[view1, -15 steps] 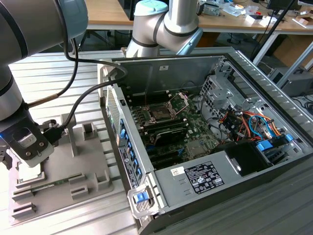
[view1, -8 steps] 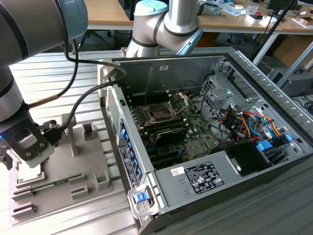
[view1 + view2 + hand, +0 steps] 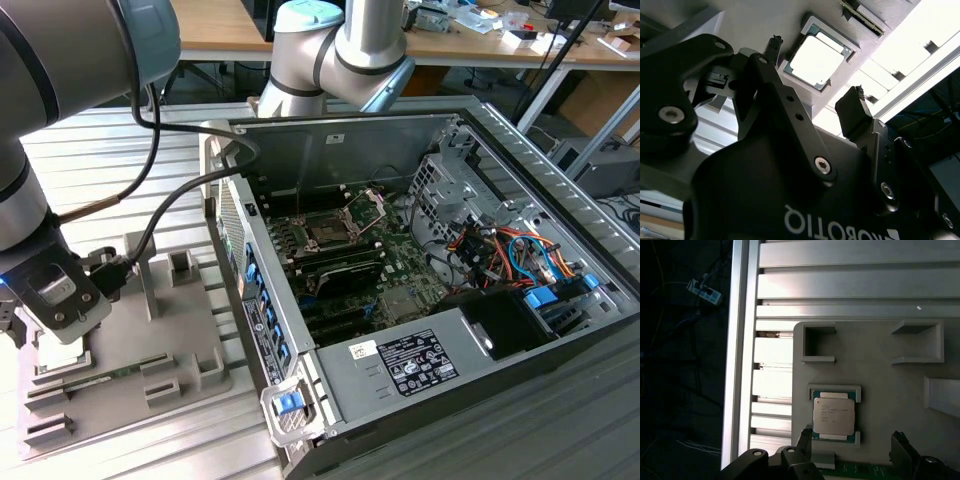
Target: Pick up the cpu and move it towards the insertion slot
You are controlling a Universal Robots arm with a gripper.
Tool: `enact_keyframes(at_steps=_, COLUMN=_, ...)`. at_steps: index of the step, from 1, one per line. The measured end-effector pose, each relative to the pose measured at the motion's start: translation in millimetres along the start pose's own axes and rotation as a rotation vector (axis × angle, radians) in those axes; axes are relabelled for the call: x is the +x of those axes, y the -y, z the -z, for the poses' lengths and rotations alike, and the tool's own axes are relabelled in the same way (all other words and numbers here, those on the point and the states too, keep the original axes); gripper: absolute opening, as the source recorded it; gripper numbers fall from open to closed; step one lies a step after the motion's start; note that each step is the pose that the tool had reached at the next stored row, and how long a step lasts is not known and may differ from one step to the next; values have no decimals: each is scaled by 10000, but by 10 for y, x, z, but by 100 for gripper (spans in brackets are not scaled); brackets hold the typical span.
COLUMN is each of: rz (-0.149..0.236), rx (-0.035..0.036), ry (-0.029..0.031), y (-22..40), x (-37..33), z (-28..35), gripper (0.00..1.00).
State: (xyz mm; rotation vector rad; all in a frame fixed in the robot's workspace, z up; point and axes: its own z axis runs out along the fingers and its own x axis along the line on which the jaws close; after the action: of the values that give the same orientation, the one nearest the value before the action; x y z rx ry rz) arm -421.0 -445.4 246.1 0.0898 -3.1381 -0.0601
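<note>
The gripper (image 3: 851, 436) hovers over the grey tray (image 3: 880, 390), fingers apart; the cpu (image 3: 834, 416) lies in the tray's recess, untouched.

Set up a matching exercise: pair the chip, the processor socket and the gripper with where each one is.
1. silvery square cpu chip
2. silver-framed square insertion slot
3. black two-finger gripper

A. set in the green circuit board
B. hanging open over the tray
C. lying in a recess of the grey plastic tray

Pairs: 1-C, 2-A, 3-B
</note>
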Motion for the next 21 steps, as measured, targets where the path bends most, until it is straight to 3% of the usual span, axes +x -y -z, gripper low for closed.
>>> enact_keyframes(at_steps=21, rz=0, rx=0, ry=0, y=2, x=0, z=-59, gripper=72)
